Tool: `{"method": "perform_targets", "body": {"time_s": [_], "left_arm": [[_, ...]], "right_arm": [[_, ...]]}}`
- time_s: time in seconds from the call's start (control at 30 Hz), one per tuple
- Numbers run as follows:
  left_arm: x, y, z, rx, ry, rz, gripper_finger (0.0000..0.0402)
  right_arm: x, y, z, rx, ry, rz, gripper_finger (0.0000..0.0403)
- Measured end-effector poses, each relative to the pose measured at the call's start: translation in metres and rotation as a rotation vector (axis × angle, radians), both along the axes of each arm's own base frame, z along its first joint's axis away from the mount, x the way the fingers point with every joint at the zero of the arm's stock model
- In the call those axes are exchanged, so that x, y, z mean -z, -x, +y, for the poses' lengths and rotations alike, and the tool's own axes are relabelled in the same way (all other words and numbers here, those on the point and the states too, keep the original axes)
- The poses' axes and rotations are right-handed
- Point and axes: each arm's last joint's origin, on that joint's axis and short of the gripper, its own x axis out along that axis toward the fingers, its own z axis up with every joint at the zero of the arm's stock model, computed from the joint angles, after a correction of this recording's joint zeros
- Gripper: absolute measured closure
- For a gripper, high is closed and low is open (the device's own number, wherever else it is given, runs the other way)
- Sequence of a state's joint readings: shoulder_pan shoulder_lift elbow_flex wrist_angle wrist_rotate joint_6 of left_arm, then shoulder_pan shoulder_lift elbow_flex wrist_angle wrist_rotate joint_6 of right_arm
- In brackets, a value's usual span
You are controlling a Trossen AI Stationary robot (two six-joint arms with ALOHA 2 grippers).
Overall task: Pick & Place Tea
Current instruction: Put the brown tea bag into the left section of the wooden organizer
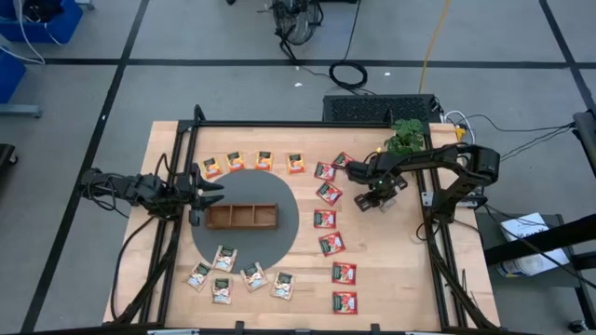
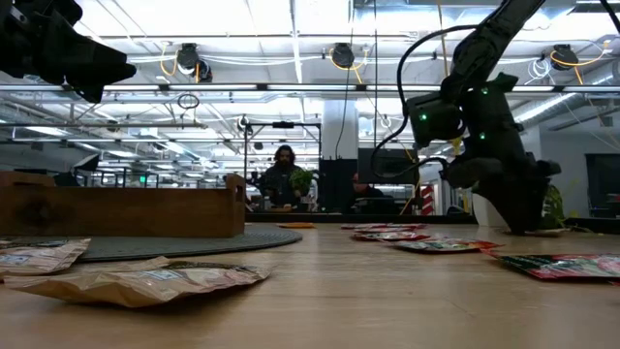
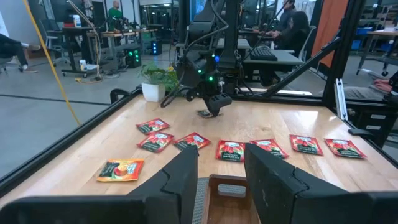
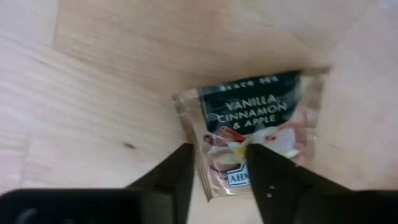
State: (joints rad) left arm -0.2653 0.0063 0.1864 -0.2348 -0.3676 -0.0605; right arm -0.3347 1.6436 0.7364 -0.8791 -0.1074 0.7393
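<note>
Currently the right gripper (image 4: 219,163) is down on the table (image 1: 391,270) well to the right of the wooden tray (image 1: 241,216), fingers narrowing over a cream-and-green tea packet (image 4: 255,138), not yet pinching it. Left gripper (image 1: 207,192) hovers just beside the tray's left end, half open, holding nothing. Orange packets (image 1: 253,162) lie in a row behind the tray, white ones (image 1: 240,275) in front, red ones (image 1: 332,233) in a column to its right.
</note>
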Motion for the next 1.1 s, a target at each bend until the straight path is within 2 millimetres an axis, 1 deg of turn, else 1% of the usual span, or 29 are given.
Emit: {"method": "perform_targets", "body": {"time_s": [0.17, 0.27, 0.47, 0.57, 0.7, 0.77, 0.9, 1.03, 1.1], "left_arm": [[0.000, 0.000, 0.000, 0.000, 0.000, 0.000, 0.0268], [0.000, 0.000, 0.000, 0.000, 0.000, 0.000, 0.0268], [0.000, 0.000, 0.000, 0.000, 0.000, 0.000, 0.0268], [0.000, 0.000, 0.000, 0.000, 0.000, 0.000, 0.0268], [0.000, 0.000, 0.000, 0.000, 0.000, 0.000, 0.0268], [0.000, 0.000, 0.000, 0.000, 0.000, 0.000, 0.0268], [0.000, 0.000, 0.000, 0.000, 0.000, 0.000, 0.0268], [0.000, 0.000, 0.000, 0.000, 0.001, -0.002, 0.0268], [0.000, 0.000, 0.000, 0.000, 0.001, -0.003, 0.0268]], "right_arm": [[0.000, -0.001, -0.002, 0.006, -0.015, -0.023, 0.0361], [0.000, -0.001, -0.002, -0.013, -0.015, -0.027, 0.0394], [0.000, -0.002, -0.001, -0.049, -0.027, -0.042, 0.0401], [-0.004, -0.007, 0.000, -0.081, -0.005, -0.074, 0.0402], [-0.025, -0.018, 0.002, -0.105, 0.090, -0.185, 0.0402], [-0.037, -0.019, 0.005, -0.107, 0.136, -0.222, 0.0403], [-0.065, -0.025, 0.012, -0.104, 0.252, -0.351, 0.0402], [-0.080, -0.024, 0.023, -0.109, 0.327, -0.418, 0.0402], [-0.086, -0.027, 0.029, -0.131, 0.378, -0.479, 0.0402]]}}
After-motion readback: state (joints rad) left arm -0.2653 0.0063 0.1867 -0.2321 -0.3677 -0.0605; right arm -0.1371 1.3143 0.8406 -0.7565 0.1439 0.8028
